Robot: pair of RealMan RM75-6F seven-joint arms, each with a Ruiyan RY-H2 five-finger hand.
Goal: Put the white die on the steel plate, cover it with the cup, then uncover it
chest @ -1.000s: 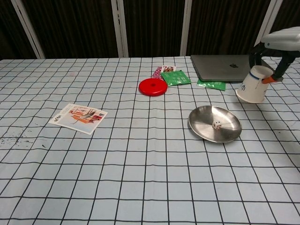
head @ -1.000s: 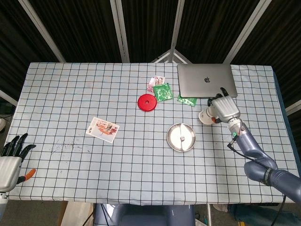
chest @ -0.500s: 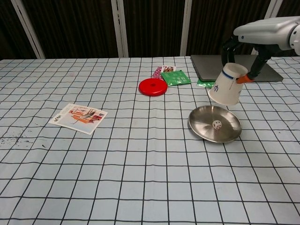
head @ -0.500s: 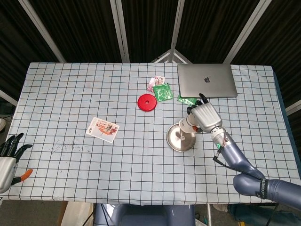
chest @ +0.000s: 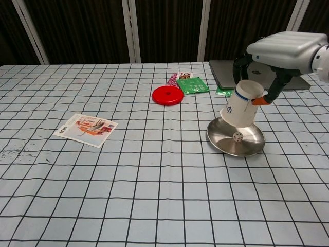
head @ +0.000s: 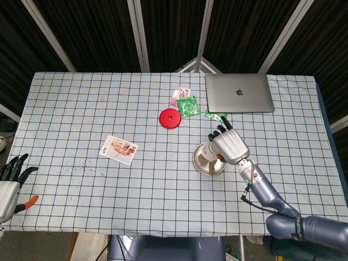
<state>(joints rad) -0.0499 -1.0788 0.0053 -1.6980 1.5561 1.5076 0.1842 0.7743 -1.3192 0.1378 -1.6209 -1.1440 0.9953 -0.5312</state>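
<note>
The white die point(chest: 237, 137) lies in the steel plate point(chest: 250, 146), right of the table's middle. My right hand point(chest: 280, 54) grips an upturned white paper cup point(chest: 240, 104), tilted with its mouth low and to the left, just over the plate's left rim. In the head view the right hand point(head: 229, 147) covers the cup and part of the plate point(head: 202, 161), and the die is hidden there. My left hand point(head: 10, 182) hangs off the table's near left corner, fingers spread, holding nothing.
A closed laptop point(head: 238, 93) sits at the far right. Green packets point(head: 188, 106) and a red disc point(head: 169, 118) lie behind the plate. A printed card point(head: 119, 149) lies left of the middle.
My right hand has carried the cup leftward, from beside the laptop to just over the plate. The left hand stayed at the corner.
</note>
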